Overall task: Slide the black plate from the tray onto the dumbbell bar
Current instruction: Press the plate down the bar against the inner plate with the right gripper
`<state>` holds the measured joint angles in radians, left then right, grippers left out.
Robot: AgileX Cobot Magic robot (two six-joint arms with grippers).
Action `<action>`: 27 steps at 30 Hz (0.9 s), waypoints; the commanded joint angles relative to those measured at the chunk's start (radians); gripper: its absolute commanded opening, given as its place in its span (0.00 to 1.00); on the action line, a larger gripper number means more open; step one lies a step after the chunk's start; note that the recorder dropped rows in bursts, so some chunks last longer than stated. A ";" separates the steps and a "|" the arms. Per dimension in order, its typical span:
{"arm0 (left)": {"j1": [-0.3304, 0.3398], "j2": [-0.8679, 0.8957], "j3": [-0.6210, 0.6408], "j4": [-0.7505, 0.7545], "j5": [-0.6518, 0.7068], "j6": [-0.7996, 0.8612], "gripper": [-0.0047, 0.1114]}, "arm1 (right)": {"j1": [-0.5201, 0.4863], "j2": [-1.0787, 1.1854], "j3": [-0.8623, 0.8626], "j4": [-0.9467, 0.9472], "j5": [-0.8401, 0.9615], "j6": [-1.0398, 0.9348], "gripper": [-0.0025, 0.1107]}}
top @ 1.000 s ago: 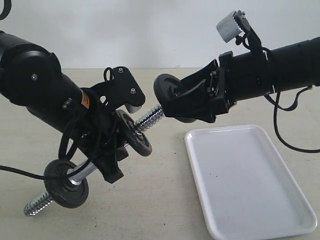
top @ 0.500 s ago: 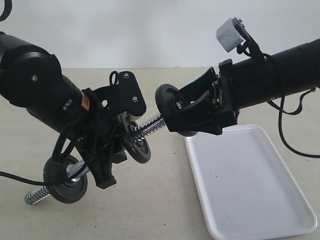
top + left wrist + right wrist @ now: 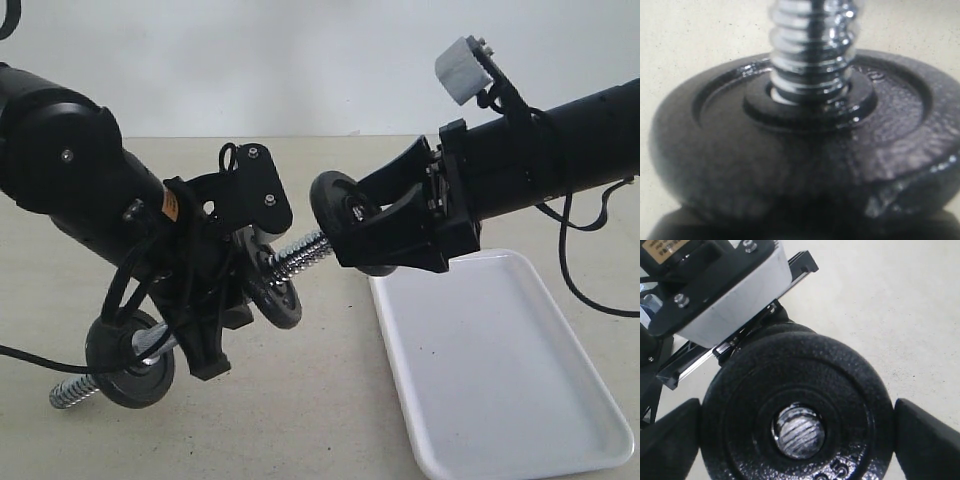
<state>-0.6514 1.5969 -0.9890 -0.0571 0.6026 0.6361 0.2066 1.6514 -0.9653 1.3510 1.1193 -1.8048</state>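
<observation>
- Since a second ago the left arm kept its height, the bar [image 3: 300,252] lies flatter, and the plate [image 3: 330,200] sank slightly.
- Plate: black pebbled iron disc with a raised rim. The coarse chrome thread tip sits in its hole, just left of the glossy white tray [image 3: 470,340].
- Right gripper [image 3: 350,215] clamps the plate's rim, arm reaching in from the right.
- Left gripper [image 3: 215,300] grips the bar mid-shaft between two discs [image 3: 130,360].
</observation>
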 commanded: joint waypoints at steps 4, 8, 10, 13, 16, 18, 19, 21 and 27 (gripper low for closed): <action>0.000 -0.055 -0.040 -0.014 -0.614 -0.038 0.08 | 0.002 -0.014 -0.005 0.019 0.102 -0.033 0.02; 0.000 -0.055 -0.040 -0.014 -0.614 -0.038 0.08 | 0.002 0.003 -0.005 0.059 0.102 -0.089 0.02; 0.000 -0.055 -0.040 -0.014 -0.614 -0.038 0.08 | 0.002 0.022 -0.005 0.079 0.102 -0.120 0.02; 0.000 -0.055 -0.040 -0.014 -0.614 -0.038 0.08 | 0.003 0.052 -0.005 0.098 0.102 -0.150 0.02; 0.000 -0.055 -0.040 -0.014 -0.614 -0.038 0.08 | 0.003 0.072 -0.005 0.105 0.102 -0.180 0.02; 0.000 -0.055 -0.040 -0.014 -0.614 -0.038 0.08 | 0.003 0.077 -0.005 0.110 0.102 -0.205 0.02; 0.000 -0.055 -0.040 -0.014 -0.614 -0.038 0.08 | 0.003 0.079 -0.005 0.113 0.102 -0.219 0.02; 0.000 -0.055 -0.040 -0.014 -0.614 -0.038 0.08 | 0.003 0.079 -0.005 0.125 0.102 -0.240 0.02; 0.000 -0.055 -0.040 -0.014 -0.624 -0.047 0.08 | 0.003 0.082 -0.005 0.140 0.102 -0.261 0.02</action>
<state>-0.6514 1.5953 -0.9890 -0.0555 0.5985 0.6170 0.2087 1.7362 -0.9653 1.4503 1.1759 -2.0517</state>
